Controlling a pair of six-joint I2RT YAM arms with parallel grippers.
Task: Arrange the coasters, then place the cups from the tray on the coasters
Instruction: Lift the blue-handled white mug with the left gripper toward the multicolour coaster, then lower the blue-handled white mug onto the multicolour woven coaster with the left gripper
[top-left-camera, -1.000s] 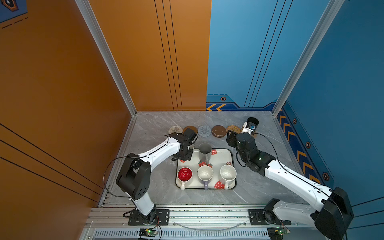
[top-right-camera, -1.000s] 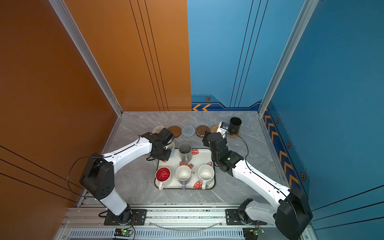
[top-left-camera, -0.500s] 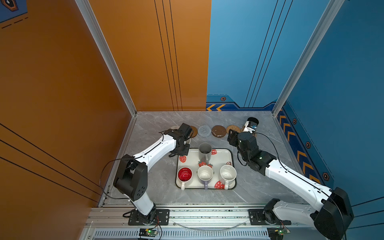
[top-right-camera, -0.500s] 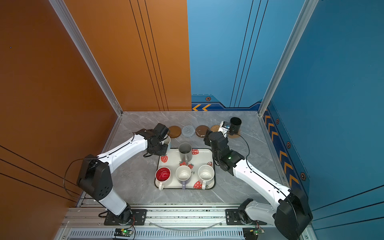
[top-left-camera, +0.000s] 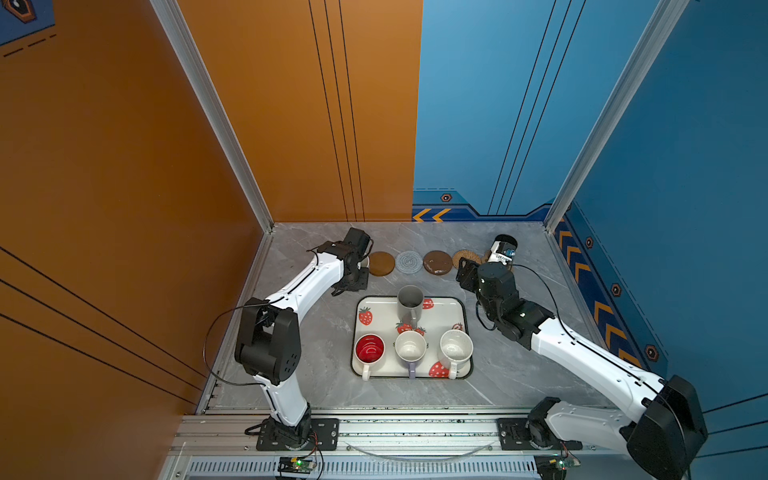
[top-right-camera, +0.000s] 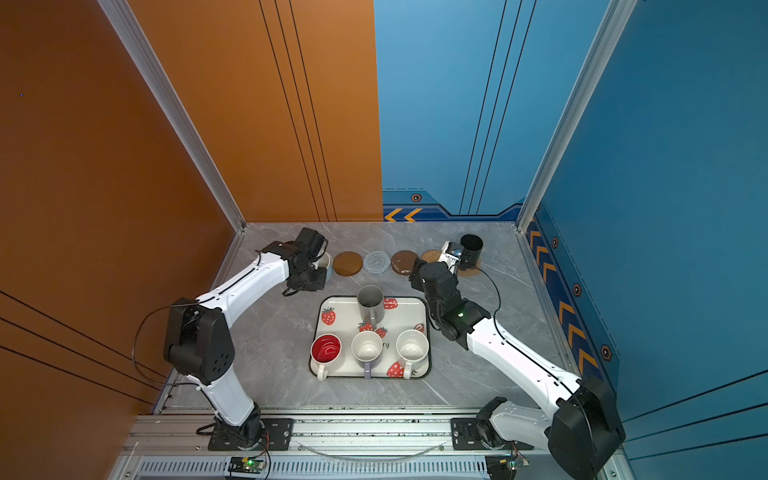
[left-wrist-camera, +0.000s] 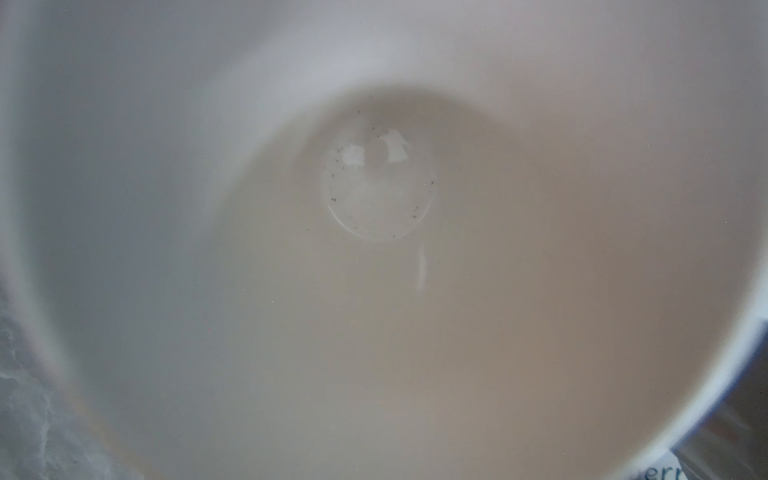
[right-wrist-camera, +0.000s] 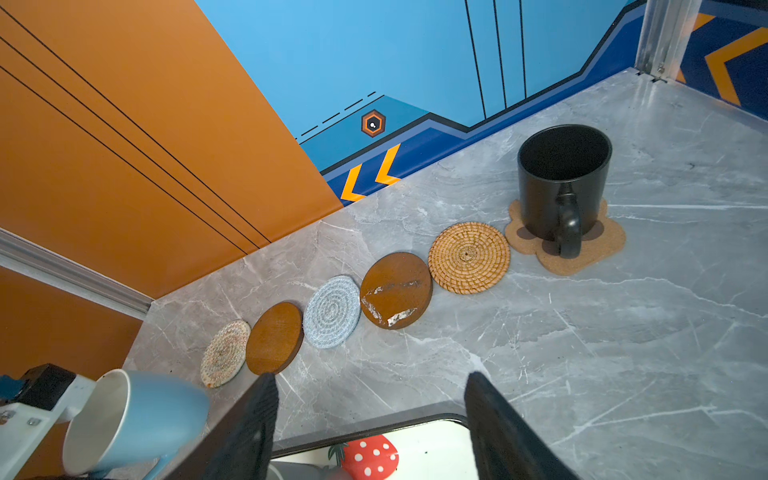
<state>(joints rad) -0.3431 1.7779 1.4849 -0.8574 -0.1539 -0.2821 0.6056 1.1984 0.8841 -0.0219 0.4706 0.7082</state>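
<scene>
Six coasters lie in a row along the back: beige woven (right-wrist-camera: 225, 353), brown disc (right-wrist-camera: 274, 337), grey woven (right-wrist-camera: 331, 311), scuffed brown disc (right-wrist-camera: 395, 290), rattan (right-wrist-camera: 468, 257), paw shape (right-wrist-camera: 582, 253). A black mug (right-wrist-camera: 563, 183) stands on the paw. My left gripper (top-left-camera: 356, 266) is shut on the light blue mug (right-wrist-camera: 133, 419), which is tilted beside the beige coaster; its pale inside (left-wrist-camera: 374, 249) fills the left wrist view. My right gripper (right-wrist-camera: 370, 399) is open and empty over the tray's (top-left-camera: 460, 309) far edge. On the tray stand the grey (top-left-camera: 410, 301), red-inside (top-left-camera: 370, 348), lavender (top-left-camera: 410, 345) and speckled (top-left-camera: 456, 345) mugs.
Orange and blue walls close in the grey marble table at the back and sides. The left arm (top-left-camera: 307, 286) reaches to the back left corner. The right arm (top-left-camera: 582, 353) runs along the tray's right side.
My left arm has carried the light blue mug from the tray's far left corner toward the back left, up to the row of coasters. The right arm has stayed almost still.
</scene>
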